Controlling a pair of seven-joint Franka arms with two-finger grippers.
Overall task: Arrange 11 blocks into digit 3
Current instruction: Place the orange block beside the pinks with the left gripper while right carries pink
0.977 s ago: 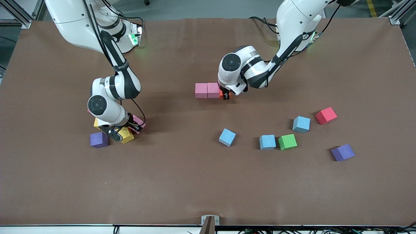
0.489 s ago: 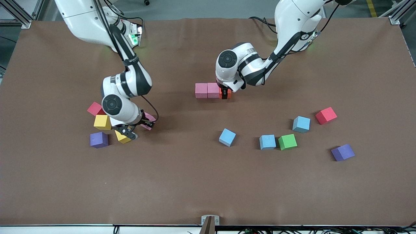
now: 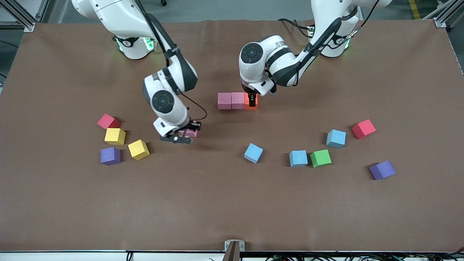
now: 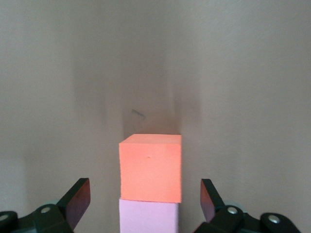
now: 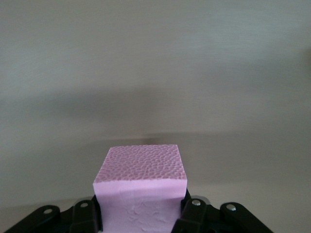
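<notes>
A row of three touching blocks lies mid-table: two pink cubes [image 3: 224,100] [image 3: 237,100] and an orange cube [image 3: 248,105]. My left gripper [image 3: 251,98] hangs open just above the orange cube [image 4: 150,167], its fingers apart from both sides; a pink cube [image 4: 148,216] adjoins it. My right gripper [image 3: 183,135] is shut on a third pink cube [image 3: 191,133] [image 5: 141,189] over bare table toward the right arm's end of the row. Loose blocks: two yellow [image 3: 115,136] [image 3: 138,149], purple [image 3: 110,155], three light blue [image 3: 253,153] [image 3: 298,158] [image 3: 336,138], green [image 3: 320,158].
A red cube [image 3: 107,121] sits beside the yellow ones. Another red cube [image 3: 363,128] and a second purple cube [image 3: 382,170] lie toward the left arm's end. The brown table [image 3: 232,210] is bare nearer the front camera.
My right gripper lifted the pink cube out of the cluster by the yellow cubes and carried it toward the row. My left gripper opened off the orange cube and rose slightly.
</notes>
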